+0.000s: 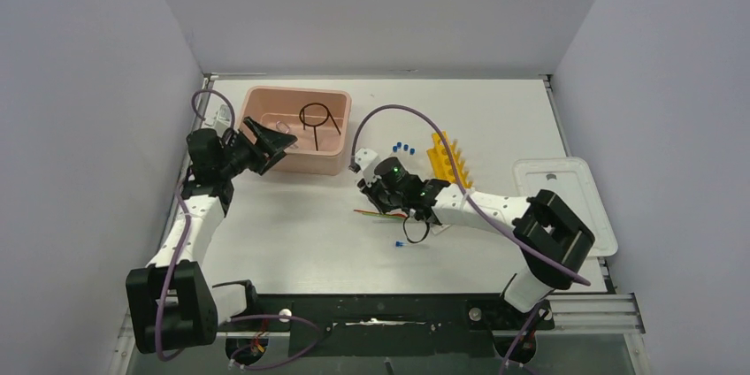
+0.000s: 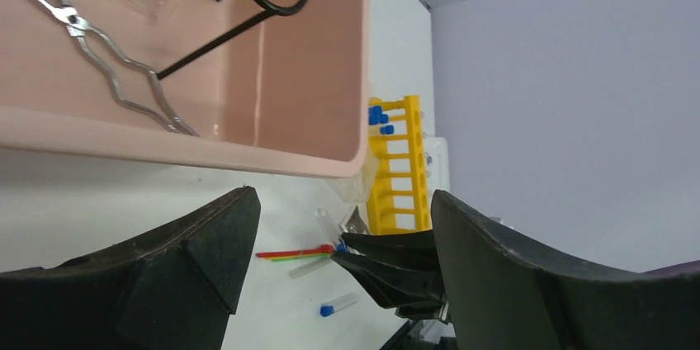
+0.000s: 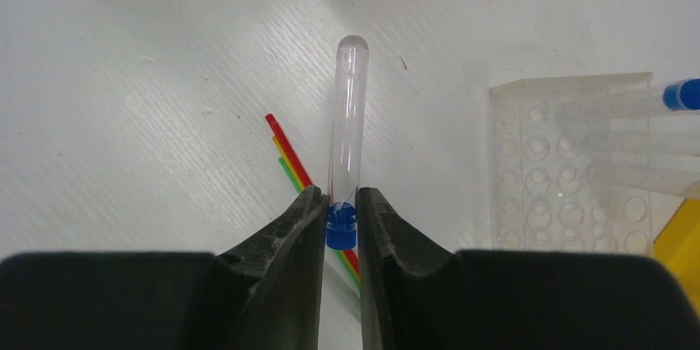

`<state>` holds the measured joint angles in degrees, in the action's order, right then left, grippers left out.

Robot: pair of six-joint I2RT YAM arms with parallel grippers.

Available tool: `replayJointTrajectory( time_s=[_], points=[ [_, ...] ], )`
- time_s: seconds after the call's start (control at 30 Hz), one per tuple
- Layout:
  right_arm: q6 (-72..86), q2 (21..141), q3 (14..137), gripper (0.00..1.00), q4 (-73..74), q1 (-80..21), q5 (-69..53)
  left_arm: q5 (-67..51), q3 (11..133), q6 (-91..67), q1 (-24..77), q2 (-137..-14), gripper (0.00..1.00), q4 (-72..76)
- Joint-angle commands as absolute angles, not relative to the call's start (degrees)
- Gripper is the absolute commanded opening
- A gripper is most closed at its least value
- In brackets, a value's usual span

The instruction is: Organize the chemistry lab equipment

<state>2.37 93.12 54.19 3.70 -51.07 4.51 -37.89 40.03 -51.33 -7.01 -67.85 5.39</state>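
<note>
— Over by the clear tube rack, what has the right gripper got?

— 1 blue-capped clear tube, clenched at the cap, with its round end pointing away from the fingers. It sits low over the table, just beside the thin coloured sticks.

— Is the cap a good place to take it?

— I'd say so. The tube looks light, stiff and slick, and its wall might crack under a hard squeeze. The cap gives the pads something to bite on. Held by 1 end, though, it could swing.

— And the left gripper?

— Released, jaws wide, nothing between them, at the near wall of the pink tub. The metal tongs and the black wire ring lie inside it.

— What else is out?

— 1 loose tube on the table near the right arm, and a few small blue-capped tubes by the yellow holed rack.
</note>
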Motion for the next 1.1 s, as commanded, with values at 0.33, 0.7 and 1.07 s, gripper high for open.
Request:
replayJointTrajectory(
  time_s=[0.33, 0.7, 1.07],
  points=[
    [0.83, 78.43, 60.27, 0.13, 2.76, -50.46, 3.12, -40.12, 38.81, -59.44, 8.03, -70.39, 0.76, 27.16],
    [2.38, 74.27, 60.25, 0.13, 2.00, -49.88, -0.29, -37.75, 40.93, -61.04, 15.07, -75.07, 0.76, 35.01],
    [2.60, 73.95, 60.44, 0.13, 2.39, -49.70, -1.37, -34.57, 43.55, -60.33, 19.97, -78.16, 0.69, 37.27]
  ],
)
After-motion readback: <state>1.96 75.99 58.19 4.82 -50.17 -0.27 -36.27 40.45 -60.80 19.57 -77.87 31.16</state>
